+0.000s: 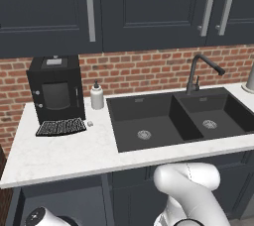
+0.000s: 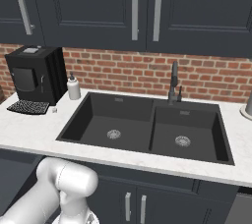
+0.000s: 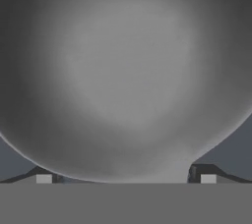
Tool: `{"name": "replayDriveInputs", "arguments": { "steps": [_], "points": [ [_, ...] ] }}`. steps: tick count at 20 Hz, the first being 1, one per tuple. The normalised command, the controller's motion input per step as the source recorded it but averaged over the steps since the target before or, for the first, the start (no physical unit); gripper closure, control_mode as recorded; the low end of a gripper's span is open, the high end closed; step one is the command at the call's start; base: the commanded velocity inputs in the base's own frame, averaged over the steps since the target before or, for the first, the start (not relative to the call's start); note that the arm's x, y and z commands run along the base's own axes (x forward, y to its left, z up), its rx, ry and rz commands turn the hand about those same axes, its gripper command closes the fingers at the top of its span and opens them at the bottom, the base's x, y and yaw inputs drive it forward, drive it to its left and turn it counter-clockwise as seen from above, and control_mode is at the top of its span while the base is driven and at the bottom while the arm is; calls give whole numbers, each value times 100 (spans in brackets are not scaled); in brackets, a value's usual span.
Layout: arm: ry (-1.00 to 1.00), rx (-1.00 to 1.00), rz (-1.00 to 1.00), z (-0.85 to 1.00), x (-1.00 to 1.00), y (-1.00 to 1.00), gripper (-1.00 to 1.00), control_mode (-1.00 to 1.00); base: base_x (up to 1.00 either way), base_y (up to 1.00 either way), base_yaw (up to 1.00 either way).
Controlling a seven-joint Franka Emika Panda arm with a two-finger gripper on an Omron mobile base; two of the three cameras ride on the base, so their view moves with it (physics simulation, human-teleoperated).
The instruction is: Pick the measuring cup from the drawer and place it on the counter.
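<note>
Below and left of the sink [image 1: 149, 121], under the counter [image 1: 64, 153]: drawer [image 1: 69, 197], dark slate box, apparently pulled out; my arm reaches down into it.

Item 1, measuring cup [image 3: 126, 70]: light grey, smooth, matt, round-bodied. In the hand view it looms right up against the camera, its curve dipping between the two finger tips. Handle hidden. I judge it is in the drawer, not yet on the counter.

Item 2, gripper [image 3: 125, 178]: dark tips standing one each side of the cup's curve. I cannot tell whether they press it or merely bracket it.

Step in hand, by my reading: the grasp. Next move calls for a confirmed squeeze, a straight lift clear of the drawer, then a carry to the counter left of the sink.

Item 3, counter: white stone, faintly marbled, flat.
</note>
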Motion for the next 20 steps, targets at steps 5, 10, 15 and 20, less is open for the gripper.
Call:
{"name": "replayDriveInputs", "arguments": {
  "steps": [5,10,15,20],
  "points": [
    [-9,0,0,-6,-13,-3,-100,-100,0,0,0],
    [-10,0,2,-5,-37,-9,-100,-100,0,0,0],
    [-10,0,4,0,-7,-23,-100,-100,0,0,0],
    [-5,3,4,0,0,-28,-100,-100,0,0,0]
  ]
}}
